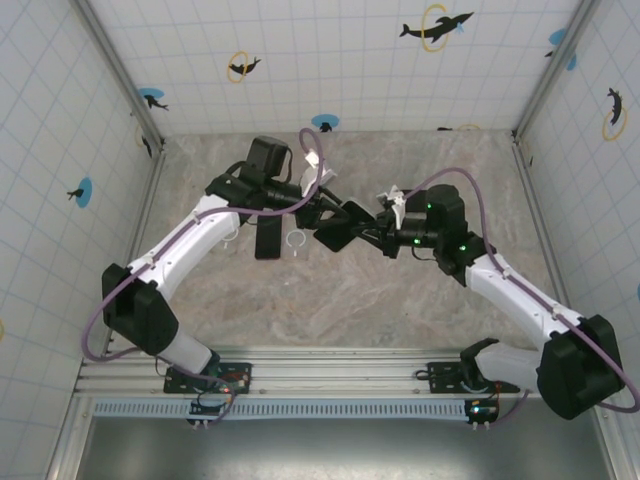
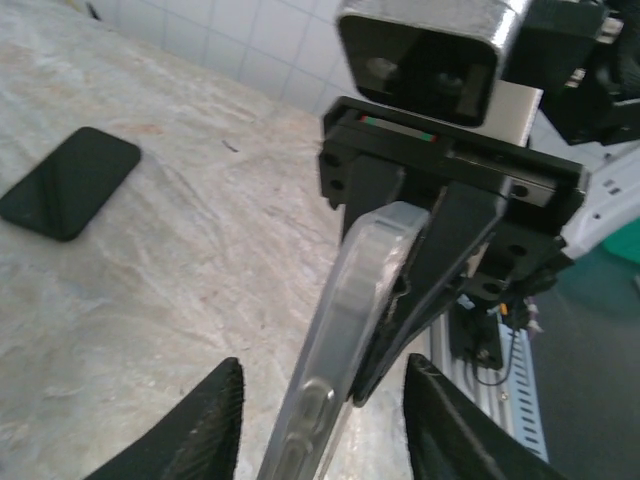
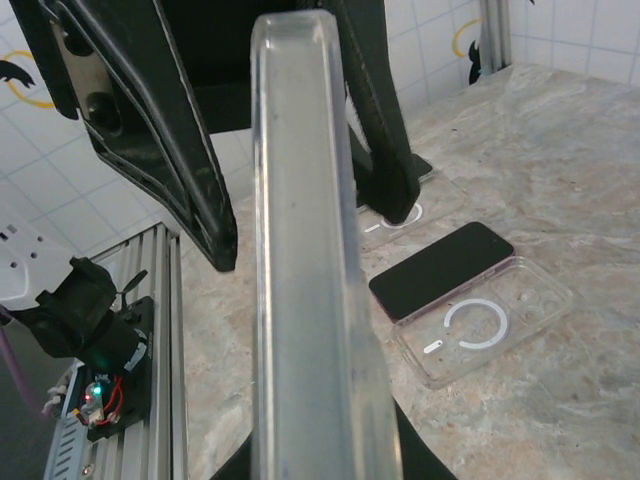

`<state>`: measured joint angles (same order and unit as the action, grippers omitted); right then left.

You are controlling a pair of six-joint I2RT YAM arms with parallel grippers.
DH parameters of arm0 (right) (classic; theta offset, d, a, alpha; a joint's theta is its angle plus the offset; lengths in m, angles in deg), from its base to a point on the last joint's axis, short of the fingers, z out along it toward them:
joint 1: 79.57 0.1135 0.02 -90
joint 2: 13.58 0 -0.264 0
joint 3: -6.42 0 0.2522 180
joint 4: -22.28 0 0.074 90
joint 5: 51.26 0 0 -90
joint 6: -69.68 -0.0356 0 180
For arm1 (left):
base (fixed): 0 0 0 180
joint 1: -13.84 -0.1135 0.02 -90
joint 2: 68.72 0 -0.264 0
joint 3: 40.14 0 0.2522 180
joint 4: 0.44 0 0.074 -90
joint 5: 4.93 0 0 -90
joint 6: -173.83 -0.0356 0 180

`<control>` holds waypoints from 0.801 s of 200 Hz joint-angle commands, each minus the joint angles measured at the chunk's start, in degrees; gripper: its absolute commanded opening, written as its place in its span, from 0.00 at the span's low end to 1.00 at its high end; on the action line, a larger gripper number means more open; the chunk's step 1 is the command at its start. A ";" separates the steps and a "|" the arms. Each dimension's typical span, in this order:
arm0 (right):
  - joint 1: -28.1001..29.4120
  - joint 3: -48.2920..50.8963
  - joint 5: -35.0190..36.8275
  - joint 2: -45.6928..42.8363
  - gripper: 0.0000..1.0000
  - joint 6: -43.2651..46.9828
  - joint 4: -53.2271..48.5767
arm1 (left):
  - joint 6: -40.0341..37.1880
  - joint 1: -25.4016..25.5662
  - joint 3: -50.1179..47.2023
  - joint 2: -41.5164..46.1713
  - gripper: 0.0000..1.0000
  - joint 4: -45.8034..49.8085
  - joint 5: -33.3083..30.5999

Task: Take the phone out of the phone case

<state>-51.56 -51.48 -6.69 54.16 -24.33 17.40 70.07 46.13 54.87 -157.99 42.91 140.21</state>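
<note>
Right pincer (image 1: 368, 236) clamped on clear case (image 3: 300, 250), held midair. Left pincer (image 2: 325, 372) straddling case, fingers parted, gaps both sides.

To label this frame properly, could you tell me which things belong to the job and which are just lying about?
In the job: clear case held in the air; right tool, shut on it; left tool, open around it.
Lying about: black phone on the table; empty ringed case beside it.
</note>
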 commanded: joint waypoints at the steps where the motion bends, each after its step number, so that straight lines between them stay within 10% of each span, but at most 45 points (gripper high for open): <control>1: -0.24 -4.22 -4.11 0.64 0.07 1.02 1.77 | -3.12 -0.04 2.92 -1.76 0.38 1.59 6.63; 160: -0.82 -6.32 -11.70 5.12 0.07 0.18 1.73 | -18.32 -0.04 16.01 -10.72 0.06 23.66 12.77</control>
<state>-52.18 -55.09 -17.26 59.10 -24.59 15.98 53.24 46.02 69.36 -168.33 63.25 150.46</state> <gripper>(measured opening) 0.143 0.134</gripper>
